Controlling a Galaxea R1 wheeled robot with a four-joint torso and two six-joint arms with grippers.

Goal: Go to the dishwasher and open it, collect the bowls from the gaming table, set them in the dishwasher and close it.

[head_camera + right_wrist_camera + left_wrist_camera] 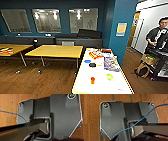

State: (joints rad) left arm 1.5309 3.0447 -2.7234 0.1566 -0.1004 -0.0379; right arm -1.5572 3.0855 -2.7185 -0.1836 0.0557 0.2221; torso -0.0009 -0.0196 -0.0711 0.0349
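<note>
The gaming table [82,82], long with a white top and a yellow edge, runs away from me at the lower middle and right of the head view. A blue bowl [87,61] sits on it towards its far left side. A yellow-green bowl [109,76] lies nearer, on the right side. The dishwasher is out of view. My left wrist's dark plate [112,119] and my right wrist's dark plate [65,117] hang over the brown wooden floor.
An orange cup [92,80], a black object [92,65] and colourful boxes [110,63] also lie on the white top. Yellow-wood tables [55,51] stand to the left. A person [158,32] stands at the right behind a bag [143,69]. A blue pillar [122,30] rises beyond the table.
</note>
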